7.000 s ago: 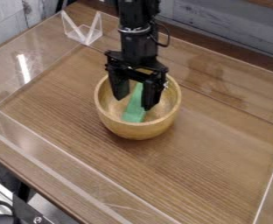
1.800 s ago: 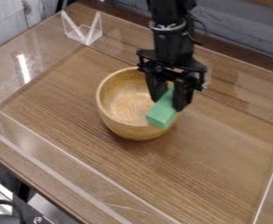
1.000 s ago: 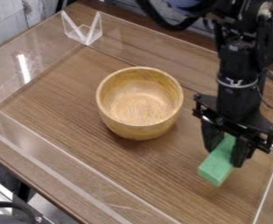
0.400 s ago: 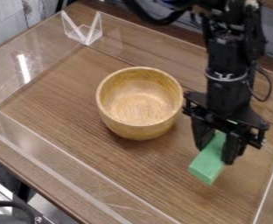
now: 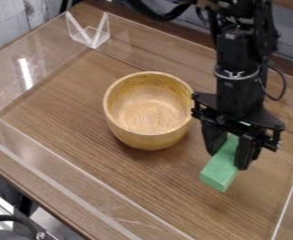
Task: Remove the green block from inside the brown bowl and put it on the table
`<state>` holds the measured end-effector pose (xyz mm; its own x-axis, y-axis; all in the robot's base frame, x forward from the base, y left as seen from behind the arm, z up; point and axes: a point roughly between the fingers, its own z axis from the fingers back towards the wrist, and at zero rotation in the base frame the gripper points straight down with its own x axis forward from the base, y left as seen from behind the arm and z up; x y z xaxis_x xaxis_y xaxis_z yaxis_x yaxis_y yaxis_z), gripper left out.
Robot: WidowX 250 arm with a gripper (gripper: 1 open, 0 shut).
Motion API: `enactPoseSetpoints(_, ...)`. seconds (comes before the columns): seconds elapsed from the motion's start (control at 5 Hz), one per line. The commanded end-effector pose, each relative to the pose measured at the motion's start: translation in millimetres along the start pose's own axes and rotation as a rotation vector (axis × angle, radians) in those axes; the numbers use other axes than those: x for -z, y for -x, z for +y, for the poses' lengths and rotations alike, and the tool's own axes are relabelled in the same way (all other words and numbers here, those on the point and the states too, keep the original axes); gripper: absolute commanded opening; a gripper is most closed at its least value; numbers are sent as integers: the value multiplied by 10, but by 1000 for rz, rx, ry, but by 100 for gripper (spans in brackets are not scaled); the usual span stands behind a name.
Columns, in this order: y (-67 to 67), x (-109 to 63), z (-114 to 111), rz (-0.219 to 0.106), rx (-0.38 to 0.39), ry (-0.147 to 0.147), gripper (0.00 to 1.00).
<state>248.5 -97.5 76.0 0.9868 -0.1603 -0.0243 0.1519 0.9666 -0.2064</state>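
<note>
Pincer (image 5: 235,157) is clamped on the green block (image 5: 222,171), gripping its upper end; black fingers (image 5: 209,143) sit on either side of it. Arm comes in from the top of the frame and points nearly straight down. Block hangs tilted, lower end toward the camera and at or just above the worktop (image 5: 99,178); can't tell from this angle whether it touches the wood. Block is out of the brown bowl (image 5: 149,110), just beside it on the right as the camera sees it, not touching the rim. Bowl sits upright near the middle of the worktop, inside is bare wood grain, nothing in it. Low clear acrylic walls (image 5: 42,68) run round the worktop edges, with a small clear triangular piece (image 5: 89,30) standing at the far left corner. Dark cabling (image 5: 1,225) shows at the bottom-left corner, outside the wall.
</note>
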Motion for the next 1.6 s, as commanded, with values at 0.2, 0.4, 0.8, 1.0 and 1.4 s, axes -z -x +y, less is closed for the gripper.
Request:
enactPoseSetpoints(0.2, -74, -144, 25, -73, -6, 15, 0)
enactPoseSetpoints(0.4, -79, -96, 28, -70, -11, 17, 0)
enactPoseSetpoints(0.8, -84, -11, 28, -61, -15, 20, 0)
enactPoseSetpoints(1.0, -94, -31, 21, -59, -19, 26, 0)
enactPoseSetpoints(1.4, -92, -219, 36, -49, -24, 34, 100)
